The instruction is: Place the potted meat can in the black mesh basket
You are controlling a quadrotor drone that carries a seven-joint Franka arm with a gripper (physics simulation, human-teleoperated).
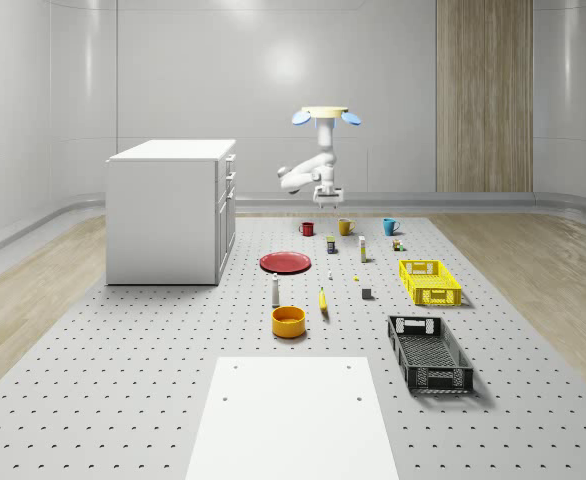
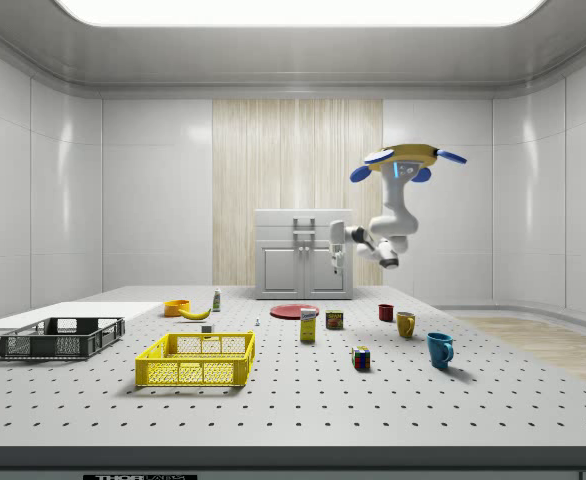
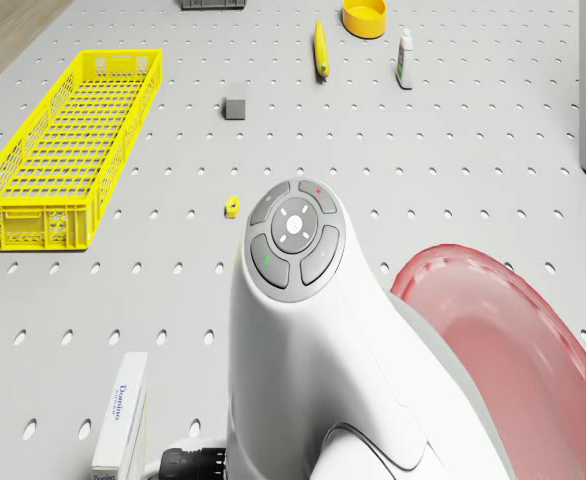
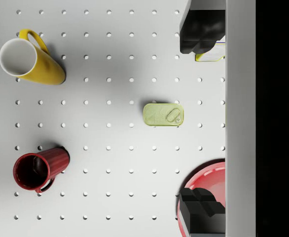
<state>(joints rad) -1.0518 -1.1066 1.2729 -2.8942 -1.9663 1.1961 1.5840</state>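
The potted meat can (image 4: 163,114) is a small tin with a yellow-green lid and pull tab, lying on the pegboard table; it also stands in the whole-scene view (image 1: 331,243) and the side view (image 2: 334,319). My drone (image 1: 325,115) hovers above the table's far part. The arm hangs down, and the gripper (image 1: 326,199) points downward well above the can. In the wrist view the gripper (image 4: 201,121) is open, its black fingers (image 4: 201,29) wide apart, the can a little off its centre line. The black mesh basket (image 1: 429,352) sits at the whole-scene view's near right.
A yellow mug (image 4: 31,59), a red mug (image 4: 38,168) and a red plate (image 4: 206,187) surround the can. A yellow basket (image 1: 429,281), a sugar box (image 3: 120,410), a banana (image 3: 320,50), an orange bowl (image 1: 288,321) and a white cabinet (image 1: 171,210) also stand on the table.
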